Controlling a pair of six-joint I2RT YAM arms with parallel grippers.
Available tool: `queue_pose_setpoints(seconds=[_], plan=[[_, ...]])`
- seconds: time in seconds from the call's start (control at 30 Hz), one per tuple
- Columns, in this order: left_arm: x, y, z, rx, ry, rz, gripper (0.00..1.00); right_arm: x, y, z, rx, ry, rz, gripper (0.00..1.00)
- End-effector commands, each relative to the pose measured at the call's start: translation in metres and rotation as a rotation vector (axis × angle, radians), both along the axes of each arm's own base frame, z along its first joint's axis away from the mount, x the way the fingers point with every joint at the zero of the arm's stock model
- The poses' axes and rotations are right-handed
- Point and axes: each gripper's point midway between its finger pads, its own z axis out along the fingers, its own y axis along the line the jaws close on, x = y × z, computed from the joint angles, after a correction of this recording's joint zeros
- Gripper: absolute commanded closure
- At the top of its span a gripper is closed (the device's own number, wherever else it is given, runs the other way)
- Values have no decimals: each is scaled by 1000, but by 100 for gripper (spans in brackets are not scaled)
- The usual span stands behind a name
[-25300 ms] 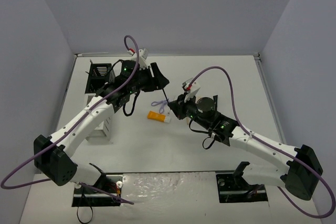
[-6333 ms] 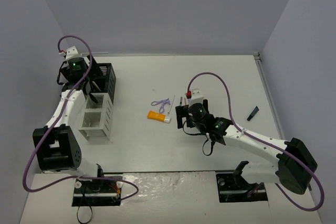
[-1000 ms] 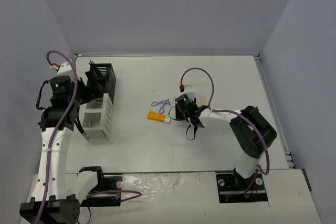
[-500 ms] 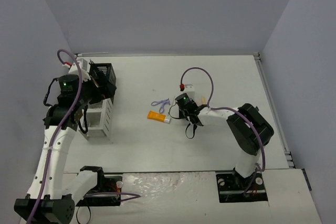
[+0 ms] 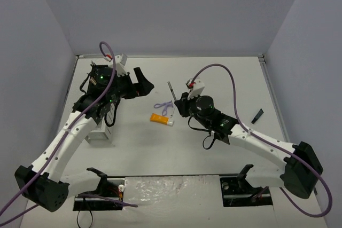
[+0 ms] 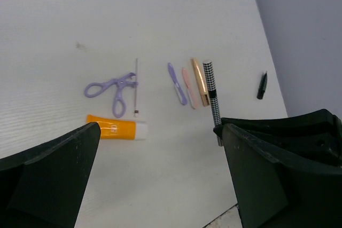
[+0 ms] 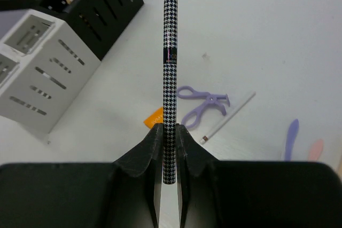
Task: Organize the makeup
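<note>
My left arm (image 5: 72,132) stretches from its base at seven o'clock in the overhead view up toward twelve. It then bends at the wrist so that my left gripper (image 5: 143,85) points toward three o'clock. Its jaws stand spread as wide as they go, nothing between them; in the wrist view the two dark fingers (image 6: 51,180) sit at opposite lower corners.

My right arm (image 5: 256,142) runs from its base at five o'clock out toward ten. My right gripper (image 7: 170,132) faces nine o'clock, its fingertips pinched tight on a houndstooth pencil (image 7: 170,52), which stands straight out beyond them.
</note>
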Motion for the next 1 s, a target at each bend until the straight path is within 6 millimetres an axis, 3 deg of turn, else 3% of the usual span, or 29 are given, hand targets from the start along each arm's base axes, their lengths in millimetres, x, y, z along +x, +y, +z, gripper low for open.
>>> queue_pose_setpoints(seconds=[0.0,0.13,0.3,0.43,0.5,0.57,0.8,0.83,0.93,0.97], plan=[[8,-43,65,-137,-163,-57,3,-20,20,52,118,-165,169,100],[11,-68,66,-160,-164,-82,3,-32,24,65,163,-198,230,100],[10,-89,61,-174,-141,-113,4,-35,22,68,170,-206,237,100],[9,-102,52,-173,-107,-129,11,-37,22,68,176,-210,238,100],[8,-107,46,-173,-84,-137,22,-37,21,65,172,-207,238,99],[7,-112,41,-174,-71,-147,41,-37,21,64,168,-206,236,99],[5,-120,41,-213,-44,-158,76,-35,17,61,160,-210,215,95],[5,-121,41,-220,-41,-163,85,-34,16,60,160,-211,212,94],[4,-125,42,-234,-42,-178,100,-33,16,58,155,-211,206,91],[4,-125,42,-231,-45,-179,100,-33,15,58,154,-211,202,88]])
